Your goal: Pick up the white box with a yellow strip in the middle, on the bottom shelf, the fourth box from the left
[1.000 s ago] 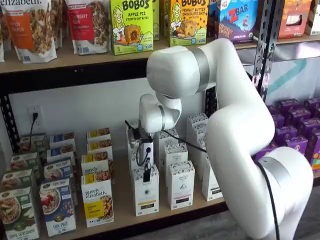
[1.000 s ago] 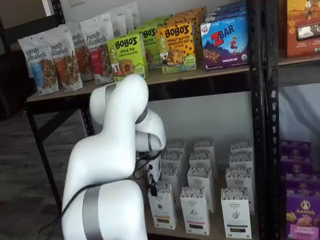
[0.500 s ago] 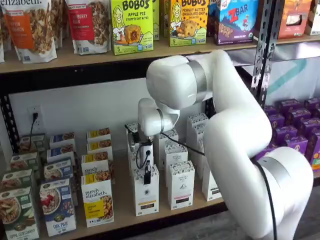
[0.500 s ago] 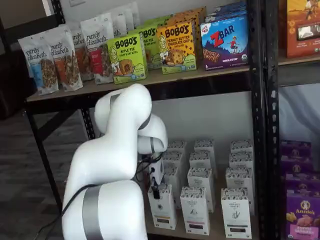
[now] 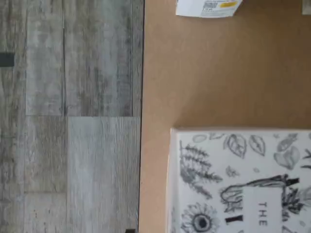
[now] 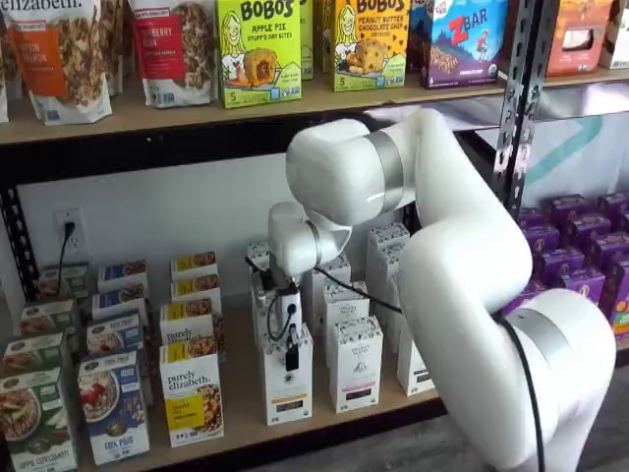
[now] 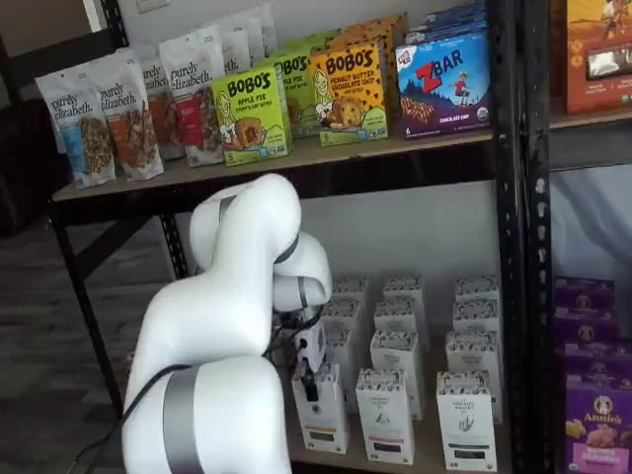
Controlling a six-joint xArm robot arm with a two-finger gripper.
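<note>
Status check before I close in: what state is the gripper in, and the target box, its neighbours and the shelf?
gripper: open, holding nothing, poised at the white box's top.
white box: upright, standing on the shelf, not lifted.
neighbouring white cartons: upright, in rows beside it.
bottom shelf: level, stocked with upright boxes.

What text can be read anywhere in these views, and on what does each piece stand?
"BOBO'S APPLE PIE": green box, upper shelf.
"BOBO'S PEANUT BUTTER CHOCOLATE CHIP": yellow box.
"ZBAR": blue box.
"purely elizabeth": granola bags and yellow box on the bottom shelf.
"Annie's": purple box.
"THE": top of the white box, wrist view.
White box fronts: print too small.
</note>
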